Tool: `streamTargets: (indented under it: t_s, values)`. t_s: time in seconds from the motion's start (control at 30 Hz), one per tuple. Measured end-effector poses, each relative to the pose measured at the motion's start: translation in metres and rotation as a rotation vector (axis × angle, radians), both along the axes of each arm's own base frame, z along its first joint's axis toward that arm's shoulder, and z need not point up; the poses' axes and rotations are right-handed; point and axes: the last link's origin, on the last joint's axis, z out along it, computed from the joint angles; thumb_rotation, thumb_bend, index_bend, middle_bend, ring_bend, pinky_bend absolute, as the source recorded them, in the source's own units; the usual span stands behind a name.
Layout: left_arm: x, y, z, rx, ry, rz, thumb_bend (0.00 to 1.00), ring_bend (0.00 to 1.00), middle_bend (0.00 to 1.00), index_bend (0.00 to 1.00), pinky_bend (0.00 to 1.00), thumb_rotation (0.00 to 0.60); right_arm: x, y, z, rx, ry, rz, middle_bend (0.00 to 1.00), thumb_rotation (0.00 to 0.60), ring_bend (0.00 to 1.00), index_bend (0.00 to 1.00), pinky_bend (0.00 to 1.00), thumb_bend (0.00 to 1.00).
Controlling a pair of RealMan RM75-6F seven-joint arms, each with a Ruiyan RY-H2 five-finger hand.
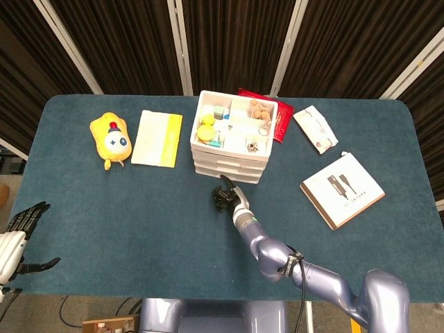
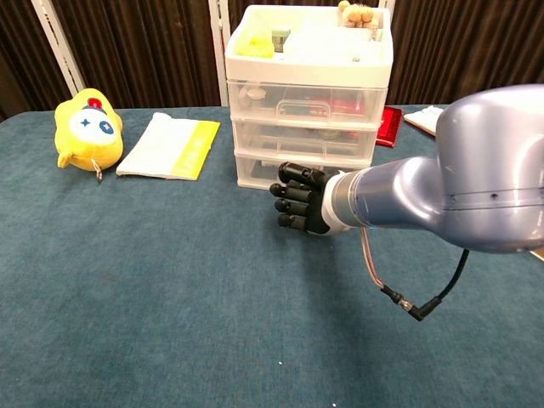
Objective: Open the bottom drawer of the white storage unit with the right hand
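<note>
The white storage unit [image 1: 231, 142] [image 2: 308, 98] stands at the table's back middle, its top tray filled with small items. Its bottom drawer [image 2: 255, 169] sits flush with the two above it. My right hand [image 1: 225, 196] [image 2: 297, 199] hovers just in front of that drawer, low over the cloth, fingers curled in with nothing visible in them. The hand hides the drawer's handle, so contact with it cannot be made out. My left hand [image 1: 21, 232] hangs off the table's near left corner, fingers spread and holding nothing.
A yellow plush toy [image 1: 111, 139] [image 2: 85, 132] and a white-and-yellow booklet [image 1: 157, 138] [image 2: 168, 146] lie left of the unit. A red packet [image 1: 281, 118] leans behind it. A white pouch [image 1: 316, 130] and a box [image 1: 342, 189] lie on the right.
</note>
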Motion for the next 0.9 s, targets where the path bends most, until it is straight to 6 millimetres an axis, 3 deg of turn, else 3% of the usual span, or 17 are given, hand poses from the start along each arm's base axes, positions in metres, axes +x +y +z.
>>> streamTargets:
  t_s: [0.3,0.67,0.9]
  values:
    - [-0.001,0.001,0.0,-0.005,-0.006,0.007,0.01,0.0,0.0,0.0,0.0,0.6,-0.004,-0.01,0.0,-0.03,-0.026,-0.043,0.8,0.6,0.81,0.09,0.89,0.76]
    - [0.0,0.0,0.0,-0.008,-0.003,0.007,0.01,0.0,0.0,0.0,0.0,0.6,-0.001,-0.011,0.0,-0.019,-0.07,-0.051,0.8,0.6,0.81,0.32,0.89,0.8]
    - [0.0,0.0,0.0,-0.007,-0.004,0.004,0.01,0.0,0.0,0.0,0.0,0.6,-0.001,-0.007,0.002,-0.012,-0.075,-0.043,0.8,0.6,0.81,0.35,0.89,0.8]
